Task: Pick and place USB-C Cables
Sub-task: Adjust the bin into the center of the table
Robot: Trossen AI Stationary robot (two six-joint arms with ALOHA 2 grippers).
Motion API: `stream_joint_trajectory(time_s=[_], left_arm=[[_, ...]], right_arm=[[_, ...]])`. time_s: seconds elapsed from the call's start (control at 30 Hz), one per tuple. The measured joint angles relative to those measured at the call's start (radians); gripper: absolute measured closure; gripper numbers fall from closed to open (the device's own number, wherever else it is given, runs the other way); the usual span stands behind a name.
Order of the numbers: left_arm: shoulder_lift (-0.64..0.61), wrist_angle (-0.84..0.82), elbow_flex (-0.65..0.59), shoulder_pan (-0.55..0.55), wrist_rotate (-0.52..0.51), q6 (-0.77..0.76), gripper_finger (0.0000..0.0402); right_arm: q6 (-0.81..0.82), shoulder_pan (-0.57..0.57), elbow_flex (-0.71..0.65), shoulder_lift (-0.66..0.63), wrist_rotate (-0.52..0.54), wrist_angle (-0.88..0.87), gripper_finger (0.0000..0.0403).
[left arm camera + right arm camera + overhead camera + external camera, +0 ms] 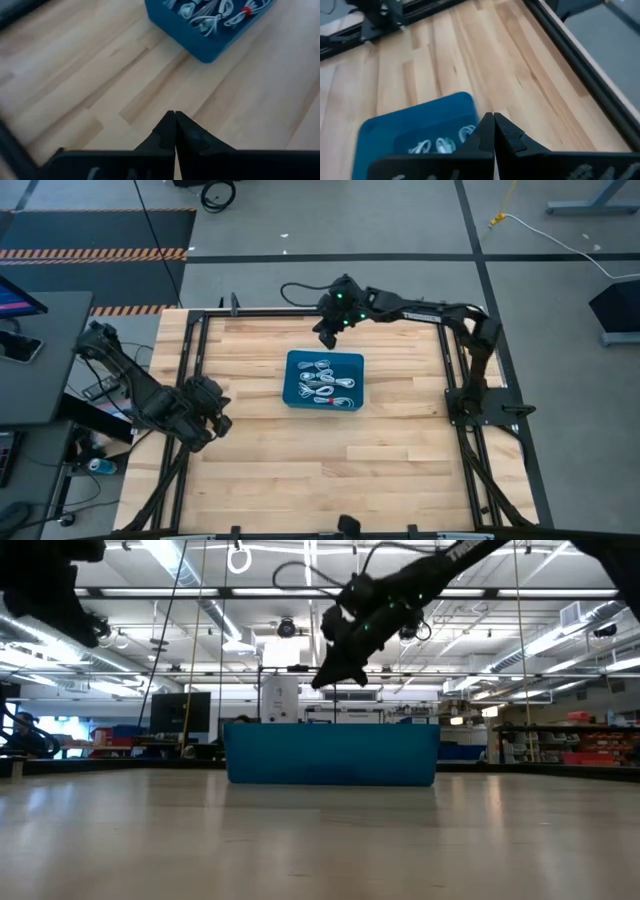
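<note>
USB-C Cables (326,380): small coiled silvery-white bundles, all lying inside the blue bin (296,363) at the middle of the tabletop (400,470). They sit close together, some touching. One bundle at the bin's near edge carries a red band (322,402); my left wrist view shows that red tie (245,10) among pale loops (207,20). Exact count not clear from above.

Blue bin: shallow, rectangular, upright. From table height its long side wall (330,754) hides the cables.

My right gripper (327,338): hangs in the air just beyond the bin's far edge, slightly toward its left corner, not touching bin or cables. In the low view it hangs above the bin's rim (322,678). Fingers pressed together, nothing between them; my right wrist view shows the two dark fingertips (493,120) meeting, with the bin (420,120) and a few coils (442,145) beneath.

My left gripper (215,425): well apart from the bin, off toward its near-left side, over bare wood. Fingers pressed together (175,120), holding nothing. The bin's corner (205,47) lies ahead of it.

Beyond the tabletop: grey floor, a black-and-orange striped mat (95,252) past the far-left corner.
</note>
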Motion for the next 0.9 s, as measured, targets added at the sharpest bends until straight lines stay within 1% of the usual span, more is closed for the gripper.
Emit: stream_joint_trajectory(time_s=[0.13, 0.37, 0.5, 0.67, 0.9], left_arm=[[-0.053, 0.070, -0.075, -0.001, 0.000, 0.001, 0.0398], [-0.115, 0.123, -0.145, -0.001, -0.003, 0.002, 0.0398], [-0.140, 0.137, -0.170, -0.001, -0.034, 0.003, 0.0398], [-0.173, 0.165, -0.202, -0.001, -0.051, 0.004, 0.0399], [-0.208, 0.172, -0.204, -0.001, -0.063, 0.046, 0.0399]], right_arm=[[0.026, -0.046, 0.000, 0.061, -0.061, 0.031, 0.0403], [0.022, -0.088, 0.000, 0.109, -0.098, 0.035, 0.0403], [0.017, -0.094, 0.000, 0.131, -0.121, 0.044, 0.0403], [0.001, -0.086, 0.000, 0.165, -0.114, 0.053, 0.0403], [0.024, -0.062, -0.001, 0.250, -0.119, 0.051, 0.0403]])
